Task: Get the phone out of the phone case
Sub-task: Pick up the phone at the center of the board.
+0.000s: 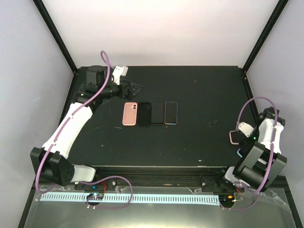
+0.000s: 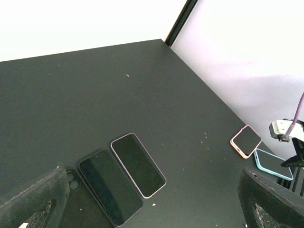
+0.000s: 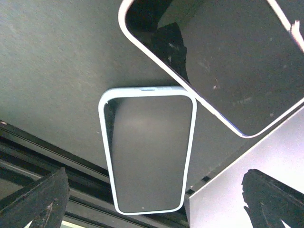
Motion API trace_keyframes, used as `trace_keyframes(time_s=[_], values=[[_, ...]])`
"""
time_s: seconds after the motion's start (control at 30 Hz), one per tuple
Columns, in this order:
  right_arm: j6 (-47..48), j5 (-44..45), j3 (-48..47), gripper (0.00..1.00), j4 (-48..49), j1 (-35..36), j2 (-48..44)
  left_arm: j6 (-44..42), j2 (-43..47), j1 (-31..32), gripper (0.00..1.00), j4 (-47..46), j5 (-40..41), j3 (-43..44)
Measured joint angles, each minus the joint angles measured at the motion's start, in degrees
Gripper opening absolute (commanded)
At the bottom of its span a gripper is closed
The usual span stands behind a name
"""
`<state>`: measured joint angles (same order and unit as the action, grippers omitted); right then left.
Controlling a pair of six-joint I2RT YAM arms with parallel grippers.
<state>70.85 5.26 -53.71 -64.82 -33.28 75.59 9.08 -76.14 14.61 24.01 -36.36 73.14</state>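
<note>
Four phones [image 1: 145, 114] abreast, two cased phones [image 3: 147, 149] by right arm [image 1: 263, 142], both jaws splayed, empty

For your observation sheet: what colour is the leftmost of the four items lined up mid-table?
Pink case, clearest in the top external view.

matte black counter [image 1: 204, 95], bit scuffed and dusty | plain pale walls [image 1: 156, 28] on three sides, faint lilac tint | black frame posts [image 1: 55, 35] in corners | bright, even light

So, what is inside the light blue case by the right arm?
A phone fills the light blue case, dark screen up. Its back and the case floor are hidden.
</note>
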Motion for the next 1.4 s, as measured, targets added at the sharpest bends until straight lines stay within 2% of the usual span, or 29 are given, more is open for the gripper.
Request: trace_keyframes(time_s=[0.3, 1.1, 1.4], values=[[7.28, 5.2, 8.04, 1.0, 11.08, -5.38, 0.28, 0.15, -0.5, 0.0, 0.99, -0.02, 0.02, 0.0], [7.26, 6.71, 13.31, 1.0, 16.76, -5.77, 7.5, 0.17, -0.48, 0.0, 0.99, -0.04, 0.04, 0.0], [6.34, 6.99, 13.14, 0.81, 16.37, -5.77, 7.93, 0.61, -0.48, 0.0, 0.99, -0.04, 0.07, 0.0]])
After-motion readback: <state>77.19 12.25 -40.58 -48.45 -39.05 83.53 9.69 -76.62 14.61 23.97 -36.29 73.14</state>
